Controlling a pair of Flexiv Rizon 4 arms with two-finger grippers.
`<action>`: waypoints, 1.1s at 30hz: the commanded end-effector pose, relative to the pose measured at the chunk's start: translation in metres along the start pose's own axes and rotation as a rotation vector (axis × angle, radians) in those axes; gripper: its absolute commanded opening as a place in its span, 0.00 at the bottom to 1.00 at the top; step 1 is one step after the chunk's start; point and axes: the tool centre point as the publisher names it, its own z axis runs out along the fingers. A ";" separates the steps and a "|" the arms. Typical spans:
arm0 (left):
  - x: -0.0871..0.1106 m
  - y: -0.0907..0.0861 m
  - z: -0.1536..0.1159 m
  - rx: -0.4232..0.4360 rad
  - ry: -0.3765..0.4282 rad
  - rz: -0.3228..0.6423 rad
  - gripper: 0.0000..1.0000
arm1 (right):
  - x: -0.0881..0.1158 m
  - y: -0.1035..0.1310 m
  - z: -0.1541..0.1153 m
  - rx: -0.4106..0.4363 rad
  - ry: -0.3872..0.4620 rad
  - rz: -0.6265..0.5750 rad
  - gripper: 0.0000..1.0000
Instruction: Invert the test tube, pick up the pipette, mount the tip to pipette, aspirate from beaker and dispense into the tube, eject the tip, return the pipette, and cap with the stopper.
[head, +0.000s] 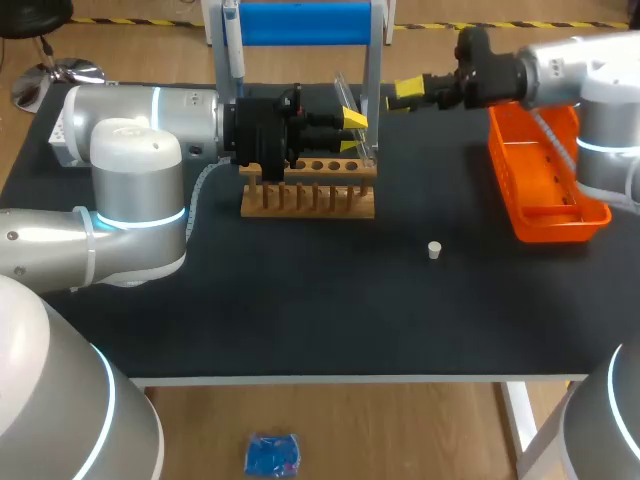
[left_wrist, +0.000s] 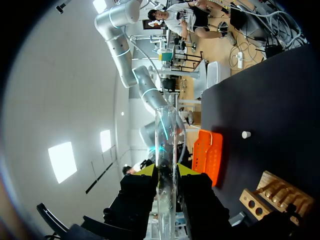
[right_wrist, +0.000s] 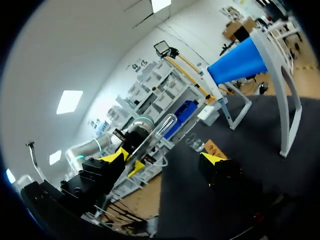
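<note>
Apparently inversion is in hand: the left gripper (head: 352, 133), jaws clamping the test tube (head: 347, 100) by the rack (head: 308, 188), should next turn it over, while the right gripper (head: 407, 90) jaws gape empty.

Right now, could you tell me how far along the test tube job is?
Early. Done: the test tube is out of the wooden rack. In hand: the left gripper is shut on it above the rack, and the right gripper is open beside it. Left: the pipette hangs on its stand and the stopper lies on the table, so pipetting and capping remain.
</note>
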 end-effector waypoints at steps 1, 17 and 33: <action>0.000 0.000 0.000 -0.003 -0.003 0.002 0.00 | -0.006 -0.008 -0.006 -0.033 -0.085 -0.376 1.00; 0.000 0.000 0.000 -0.003 -0.003 0.002 0.00 | -0.014 -0.013 -0.008 -0.113 -0.186 -0.613 1.00; 0.000 0.000 0.000 -0.003 -0.003 0.002 0.00 | -0.029 -0.026 -0.028 0.209 -0.069 -0.926 1.00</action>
